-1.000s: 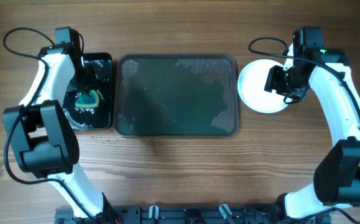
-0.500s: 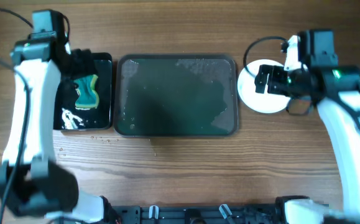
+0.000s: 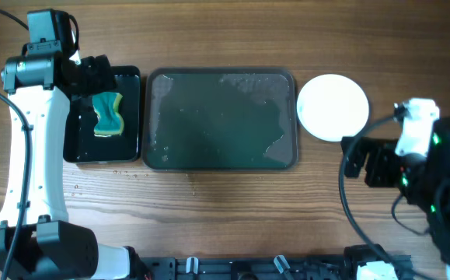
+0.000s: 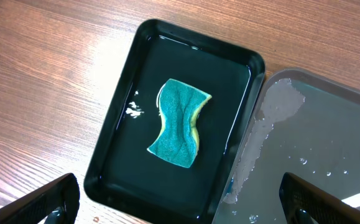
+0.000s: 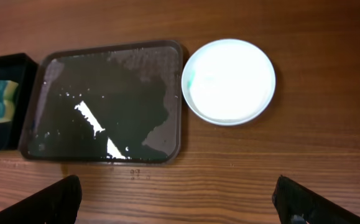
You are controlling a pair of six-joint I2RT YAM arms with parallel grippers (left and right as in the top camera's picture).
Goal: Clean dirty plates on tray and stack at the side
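Both hands are spread wide and empty, the left hand (image 4: 180, 205) over the sponge (image 4: 180, 124) resting in its black box (image 4: 113, 124) of water, the right hand (image 5: 180, 202) back from the plates (image 5: 229, 81), piled beside the wet tray (image 5: 61, 99), likely to keep clean ones apart.

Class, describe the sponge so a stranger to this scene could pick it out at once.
Start at the wide grey tray mid-table. Beside its left end sits a smaller black container; in it lies the sponge, teal and yellow with wavy sides.
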